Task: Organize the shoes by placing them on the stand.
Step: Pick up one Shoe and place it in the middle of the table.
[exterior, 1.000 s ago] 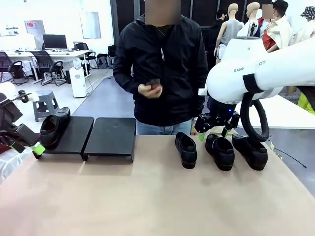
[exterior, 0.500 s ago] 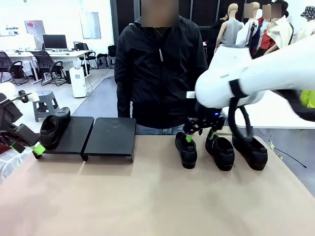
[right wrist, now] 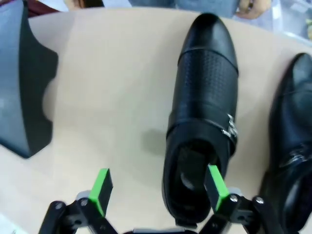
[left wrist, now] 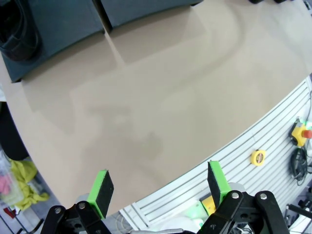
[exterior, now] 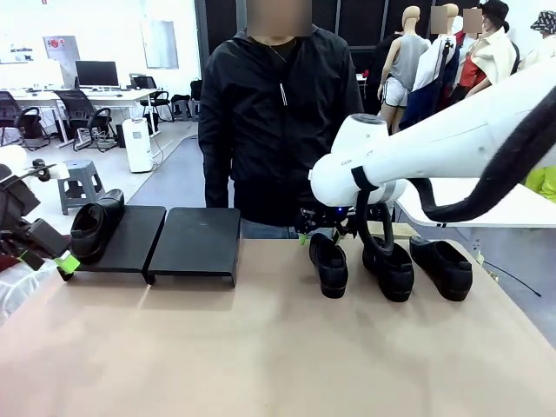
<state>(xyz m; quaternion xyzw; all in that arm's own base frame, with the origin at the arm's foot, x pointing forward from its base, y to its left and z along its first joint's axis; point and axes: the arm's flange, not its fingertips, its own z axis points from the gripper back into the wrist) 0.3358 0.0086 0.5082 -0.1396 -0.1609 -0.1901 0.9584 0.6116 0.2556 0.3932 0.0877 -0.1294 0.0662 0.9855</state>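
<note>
Both jaws are standing wide apart, holding nothing. The right gripper (right wrist: pixel 158 187) is hovering over a shiny black leather shoe (right wrist: pixel 202 97) near the tan table's (exterior: pixel 261 347) far edge, with two more shoes (exterior: pixel 389 268) beside it. A fourth shoe (exterior: pixel 94 228) is sitting on the low black sloped stand (exterior: pixel 195 241) by the far left corner, near the left gripper (left wrist: pixel 160 187).

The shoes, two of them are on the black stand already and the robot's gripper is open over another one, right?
Not quite: only one shoe is on the stand, as the front view shows. The right gripper is indeed open over another shoe on the table.
</note>
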